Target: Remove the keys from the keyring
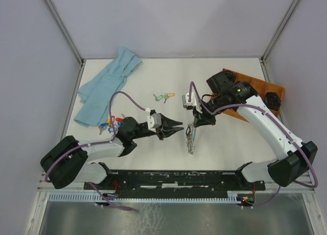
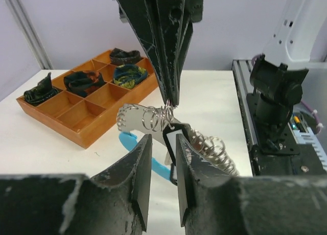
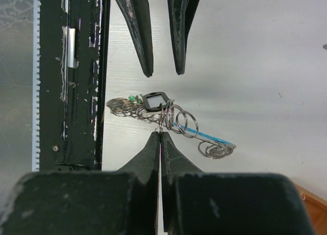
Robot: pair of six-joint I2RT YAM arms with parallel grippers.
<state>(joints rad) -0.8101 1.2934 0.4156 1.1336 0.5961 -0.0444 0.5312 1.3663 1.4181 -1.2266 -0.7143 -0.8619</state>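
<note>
Jaws of the downturned right arm (image 1: 265, 120) pinch the keyring (image 1: 191, 140); the left arm's (image 1: 104, 148), levelled at it, stand spread.

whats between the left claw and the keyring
Nothing. The right wrist view shows only a bare strip of table between the open left claw and the keyring, which the right claw pinches.

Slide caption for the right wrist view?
Right gripper shut on the keyring; left gripper, open, just short of its black tag.
</note>
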